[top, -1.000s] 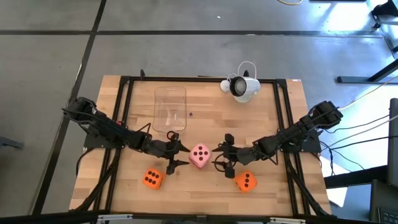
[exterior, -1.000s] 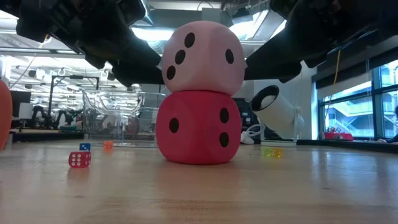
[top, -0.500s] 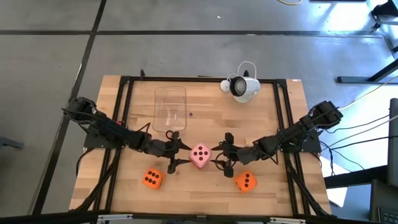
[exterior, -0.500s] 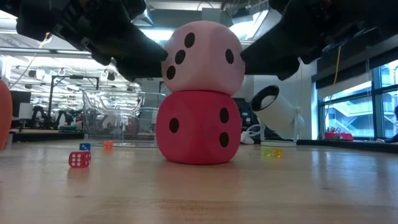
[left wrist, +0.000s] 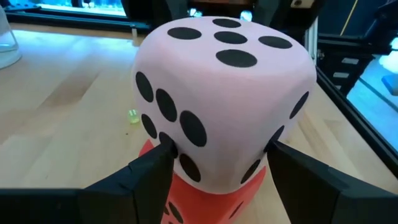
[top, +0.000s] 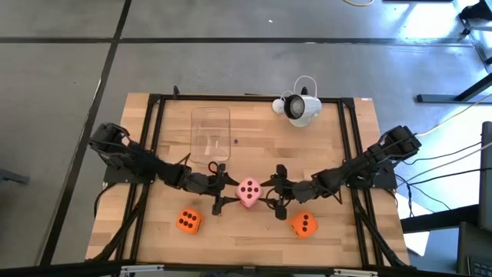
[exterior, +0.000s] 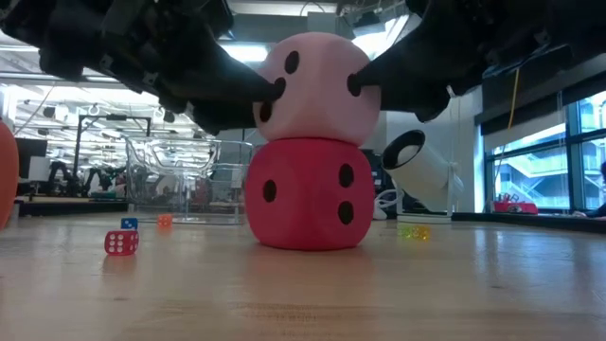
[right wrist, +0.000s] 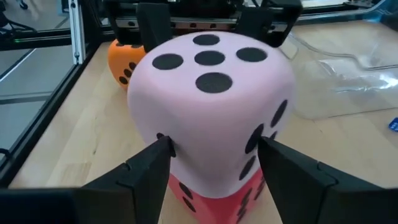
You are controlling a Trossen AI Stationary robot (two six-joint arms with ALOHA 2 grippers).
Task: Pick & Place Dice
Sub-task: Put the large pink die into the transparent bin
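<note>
You're looking at a grey concrete floor (top: 61, 69) around the wooden table (top: 338, 146); beyond it, ceiling lights (exterior: 227, 52), windows (exterior: 525, 170) and distant workbenches (exterior: 62, 199).

Pink die (exterior: 317, 87), red die (exterior: 308, 194), 2 orange dice (top: 187, 222), all black-pipped.

The pink die (top: 248, 191) sits upright on the red die (exterior: 310, 194) at the lower centre of the high view, 5 pips on top, both stacked squarely. 2 orange dice lie well apart on the desk: 1 at lower left (top: 188, 221), 1 at lower right (top: 304, 224).
</note>
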